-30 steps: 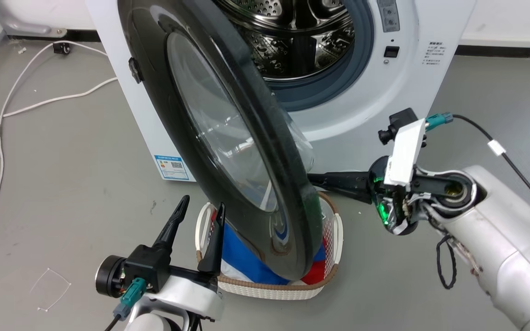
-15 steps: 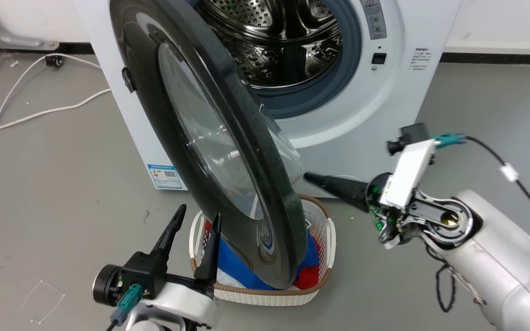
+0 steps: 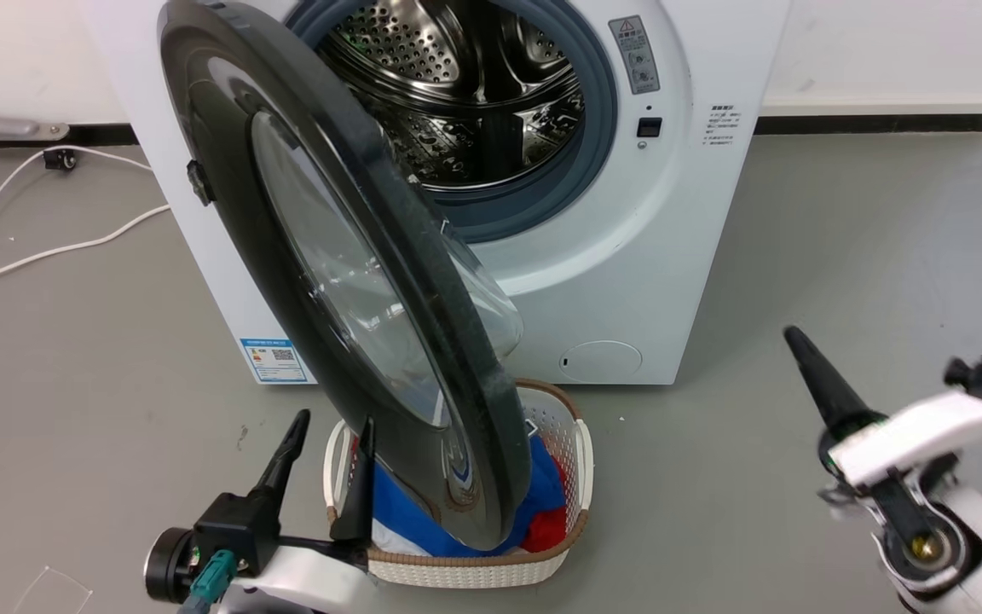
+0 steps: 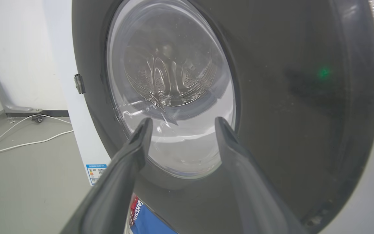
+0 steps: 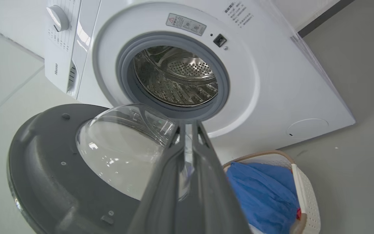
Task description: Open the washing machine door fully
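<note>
While glossy round washing machine door (image 3: 346, 281) hangs ajar, left tool (image 3: 333, 418) spread wide, right tool (image 3: 794, 338) pinched closed

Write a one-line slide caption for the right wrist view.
Right gripper, shut, faces the open washing machine door, steel drum and laundry basket of blue cloth.

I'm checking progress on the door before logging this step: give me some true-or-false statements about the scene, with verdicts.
1. The washing machine door stands swung away from the drum opening. True.
2. The right gripper is clamped on the door's rim. False: it is off the door, jaws shut on nothing.
3. The left gripper has its jaws open. True.
4. The laundry basket is empty. False: blue and red cloth lie in it.
</note>
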Tool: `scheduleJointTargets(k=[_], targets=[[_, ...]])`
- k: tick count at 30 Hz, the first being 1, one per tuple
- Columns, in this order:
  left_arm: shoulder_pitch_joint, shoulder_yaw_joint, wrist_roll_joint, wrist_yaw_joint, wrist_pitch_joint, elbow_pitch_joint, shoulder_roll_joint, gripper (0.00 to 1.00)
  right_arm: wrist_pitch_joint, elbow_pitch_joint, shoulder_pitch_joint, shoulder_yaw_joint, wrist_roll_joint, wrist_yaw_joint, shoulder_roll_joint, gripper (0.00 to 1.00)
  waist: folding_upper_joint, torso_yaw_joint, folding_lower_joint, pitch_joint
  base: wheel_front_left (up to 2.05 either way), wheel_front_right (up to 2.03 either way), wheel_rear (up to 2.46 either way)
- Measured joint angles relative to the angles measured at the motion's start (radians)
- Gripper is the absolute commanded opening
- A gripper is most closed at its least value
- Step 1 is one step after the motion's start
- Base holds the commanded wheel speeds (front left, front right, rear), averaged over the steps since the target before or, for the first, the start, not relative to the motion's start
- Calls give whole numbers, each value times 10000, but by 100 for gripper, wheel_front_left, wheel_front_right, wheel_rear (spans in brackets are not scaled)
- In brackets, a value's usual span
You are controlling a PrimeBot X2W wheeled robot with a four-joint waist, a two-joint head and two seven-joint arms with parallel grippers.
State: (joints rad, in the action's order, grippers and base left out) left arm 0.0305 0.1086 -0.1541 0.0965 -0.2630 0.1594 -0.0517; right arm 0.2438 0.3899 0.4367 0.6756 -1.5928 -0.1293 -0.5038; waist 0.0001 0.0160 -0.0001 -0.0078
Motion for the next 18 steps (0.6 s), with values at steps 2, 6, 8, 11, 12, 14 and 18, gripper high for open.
scheduleJointTargets(k=[2,6,8,11,12,14,18], targets=[[-40,-111,2,-29,0,23,-2,100,150,25,-434,-399,692,0,-107,100,0,-71,0,-19,0,0,0],[-96,-282,12,-90,0,25,-2,100,190,148,-1270,-2692,3338,0,161,100,0,-241,0,-26,0,0,0],[-130,-349,15,-92,0,29,2,100,192,-36,-1819,-4036,5405,0,546,100,0,-310,0,-32,0,0,0],[-193,-408,29,-92,0,73,2,100,192,-777,-2709,-5822,8512,-2,1377,100,0,-322,1,-46,0,0,0],[-195,-424,27,-98,0,92,-2,100,194,-1152,-2998,-6272,9693,-2,1643,100,0,-314,0,-44,0,0,0],[-195,-435,25,-102,0,109,6,100,196,-1885,-3529,-6928,11288,0,2318,100,0,-304,0,-32,0,0,0],[-182,-489,23,-104,0,186,-2,100,48,-3122,-4338,-7473,13841,-17,3396,100,0,-289,1,-11,0,0,0]])
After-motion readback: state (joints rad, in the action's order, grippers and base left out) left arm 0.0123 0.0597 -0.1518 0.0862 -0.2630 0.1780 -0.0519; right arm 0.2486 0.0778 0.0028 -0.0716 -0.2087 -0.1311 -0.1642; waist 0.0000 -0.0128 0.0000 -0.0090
